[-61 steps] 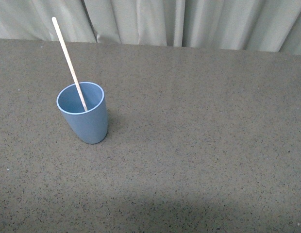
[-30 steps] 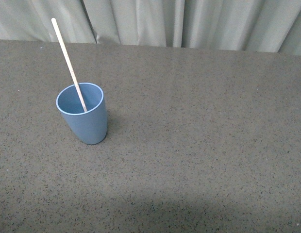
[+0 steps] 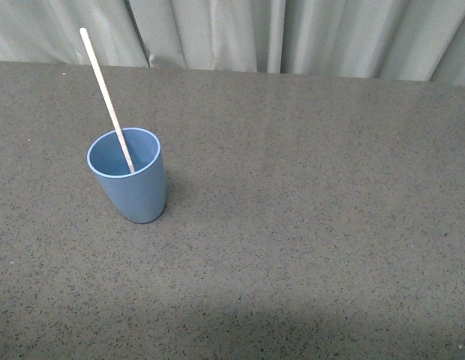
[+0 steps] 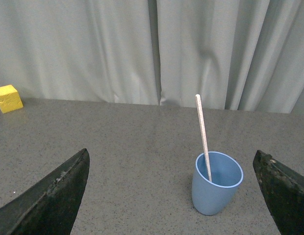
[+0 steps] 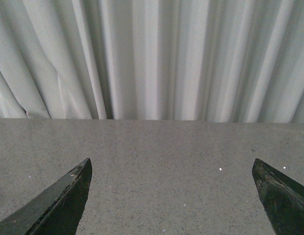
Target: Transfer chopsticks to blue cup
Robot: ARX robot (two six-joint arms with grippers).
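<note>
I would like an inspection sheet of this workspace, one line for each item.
Surface: grey speckled table, flat.
Job's things: blue cup upright; chopsticks, a single stick, standing inside it and leaning on the rim.
Clutter: yellow block at the table's far edge, in the left wrist view only.
Grippers: left claw open, empty; right claw open, empty.
Cables: nothing seen.
Surroundings: pale curtain behind the table.

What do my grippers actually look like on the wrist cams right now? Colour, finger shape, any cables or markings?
Only fingertips show. The left gripper has two black, wedge-shaped fingers tapering to points, matte with slightly worn, greyish edges. The right gripper looks the same: black tapered fingers with scuffed edges. No cables, labels or markings are visible. Neither arm appears in the front view.
</note>
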